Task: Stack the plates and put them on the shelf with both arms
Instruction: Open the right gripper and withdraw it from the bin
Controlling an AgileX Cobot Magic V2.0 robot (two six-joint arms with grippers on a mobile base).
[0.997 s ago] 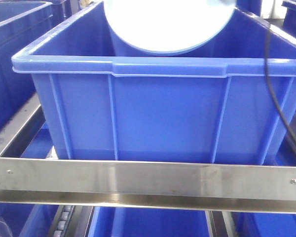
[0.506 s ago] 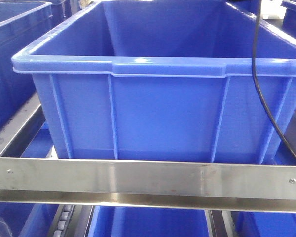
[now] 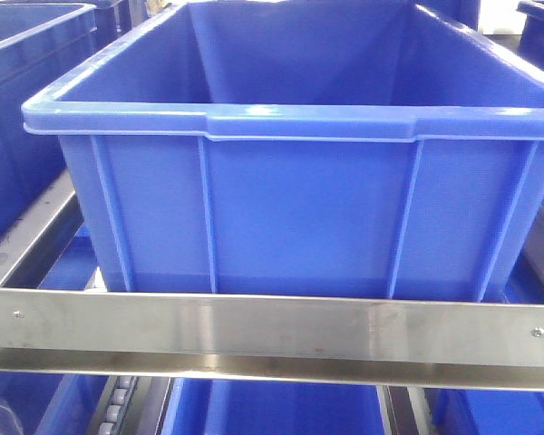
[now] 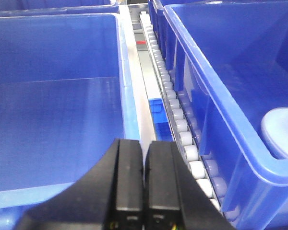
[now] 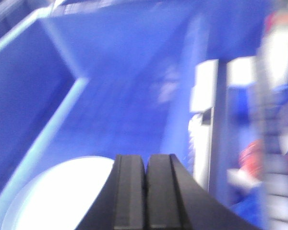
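Because the plates point(image 5: 62, 191) lie low inside the blue bin point(image 3: 299, 208), the front view shows only its walls and rim and no plate at all. The right wrist view, though blurred, shows a white round plate on the bin floor, near and to the left below the right gripper point(image 5: 146, 191). The left wrist view catches its pale edge at far right. How many plates lie there I cannot tell. The left gripper point(image 4: 144, 182) hangs over the roller rail point(image 4: 175, 115) between bins. Both pairs of jaws are pressed together, holding nothing, likely finished with the drop.
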